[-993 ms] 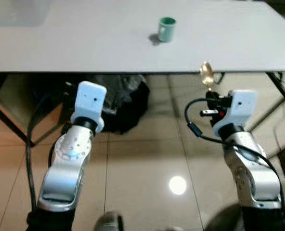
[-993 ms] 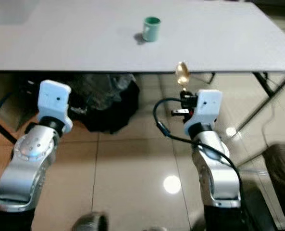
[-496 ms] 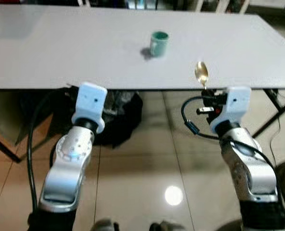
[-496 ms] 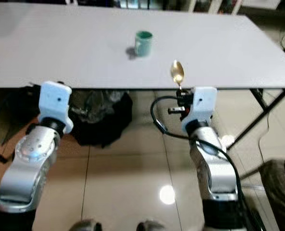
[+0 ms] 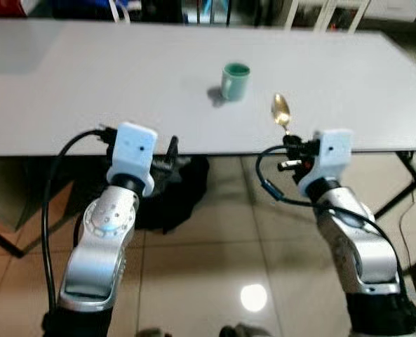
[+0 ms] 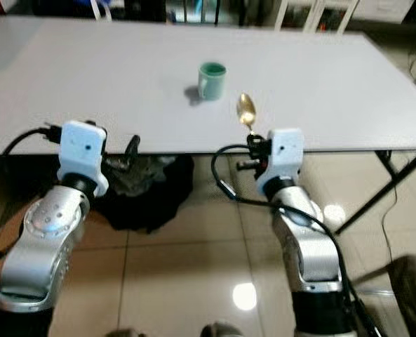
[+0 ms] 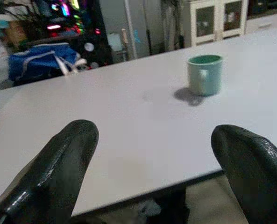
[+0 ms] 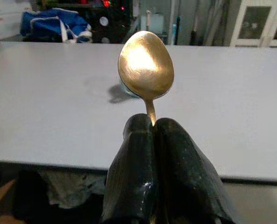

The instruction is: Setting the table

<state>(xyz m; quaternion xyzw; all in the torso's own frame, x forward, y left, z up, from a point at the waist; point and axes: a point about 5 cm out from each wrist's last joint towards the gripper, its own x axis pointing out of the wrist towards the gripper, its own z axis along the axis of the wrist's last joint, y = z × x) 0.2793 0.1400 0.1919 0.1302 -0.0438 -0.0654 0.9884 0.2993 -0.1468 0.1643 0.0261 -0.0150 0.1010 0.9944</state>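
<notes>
A green mug (image 5: 235,79) stands upright near the middle of the white table (image 5: 88,91); it also appears ahead of the left gripper as the mug (image 7: 204,74). My right gripper (image 8: 152,123) is shut on the handle of a gold spoon (image 8: 145,65), bowl pointing up. That spoon (image 5: 281,111) sits at the table's near edge, right of the mug and nearer to me. My left gripper (image 7: 154,137) is open with nothing between its fingers (image 7: 73,154), held at the near edge, left of the mug.
A black bag (image 5: 172,186) lies on the tiled floor under the table. A slanted table leg (image 6: 376,186) stands at the right. Beyond the table's far side are a blue bag (image 7: 40,58) and a white cabinet (image 7: 213,18).
The camera has come closer to the table. Both arms have risen to the table's near edge, and the spoon now stands over the tabletop instead of below its edge.
</notes>
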